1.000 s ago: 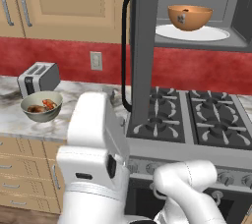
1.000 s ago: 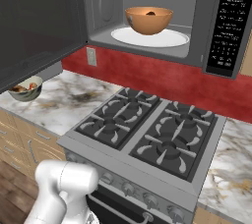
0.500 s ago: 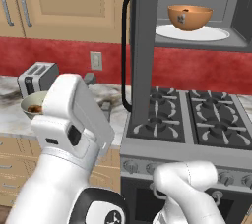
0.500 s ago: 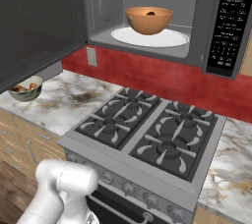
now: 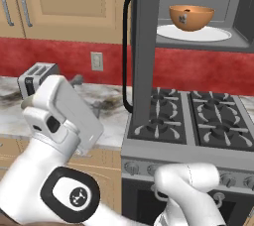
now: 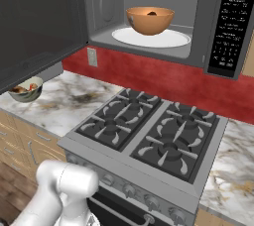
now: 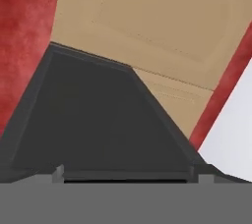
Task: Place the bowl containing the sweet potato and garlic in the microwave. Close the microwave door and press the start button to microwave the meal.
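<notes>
The bowl [image 6: 150, 19] is sitting on the white plate [image 6: 151, 37] inside the microwave [image 6: 149, 17], with the sweet potato [image 6: 152, 13] showing as a dark lump just above its rim; the garlic is too small to make out. So the placing step looks finished, and the door [image 5: 147, 56] is standing wide open, swung out to the left of the cavity, with its black handle [image 5: 126, 51] on the outer edge.

The arm is bending low in front of the counter [image 5: 109, 116], left of the door. The hand camera is looking at a dark panel, probably the door, against the red wall. The tool itself is visible, wide open and not holding anything.

The risks from here are these. If the arm is pushing near the hinge, the door may hardly turn. If it is pushing too fast, the door may bounce back and not latch. Then the start button on the panel [image 6: 229, 27], right of the cavity, may do nothing.
</notes>
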Controlling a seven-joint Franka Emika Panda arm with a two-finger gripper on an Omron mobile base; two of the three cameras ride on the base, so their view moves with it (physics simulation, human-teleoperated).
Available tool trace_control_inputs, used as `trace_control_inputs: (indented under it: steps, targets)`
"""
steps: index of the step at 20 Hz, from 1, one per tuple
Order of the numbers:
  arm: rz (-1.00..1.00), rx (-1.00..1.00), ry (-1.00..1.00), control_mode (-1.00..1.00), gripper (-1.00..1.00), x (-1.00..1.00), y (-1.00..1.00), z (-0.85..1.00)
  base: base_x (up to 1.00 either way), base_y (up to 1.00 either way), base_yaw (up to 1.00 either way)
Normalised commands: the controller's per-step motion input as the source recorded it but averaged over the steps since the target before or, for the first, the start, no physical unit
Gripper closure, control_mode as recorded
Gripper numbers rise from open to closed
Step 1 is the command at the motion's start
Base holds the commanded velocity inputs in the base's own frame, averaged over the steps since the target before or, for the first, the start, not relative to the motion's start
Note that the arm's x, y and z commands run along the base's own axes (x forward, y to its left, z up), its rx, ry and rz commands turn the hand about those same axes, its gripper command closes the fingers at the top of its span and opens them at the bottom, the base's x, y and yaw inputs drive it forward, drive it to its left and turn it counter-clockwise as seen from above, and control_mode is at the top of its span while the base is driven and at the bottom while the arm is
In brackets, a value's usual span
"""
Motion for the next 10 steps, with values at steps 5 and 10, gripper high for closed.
trace_control_inputs:
  steps: [5,10]
  targets:
    - [-0.13,-0.04,0.03,-1.00,-1.00,0.65,0.27,-0.06,0.00,0.00,0.00]
    - [-0.13,-0.03,0.00,-1.00,-1.00,0.58,0.24,0.00,0.00,0.00,0.00]
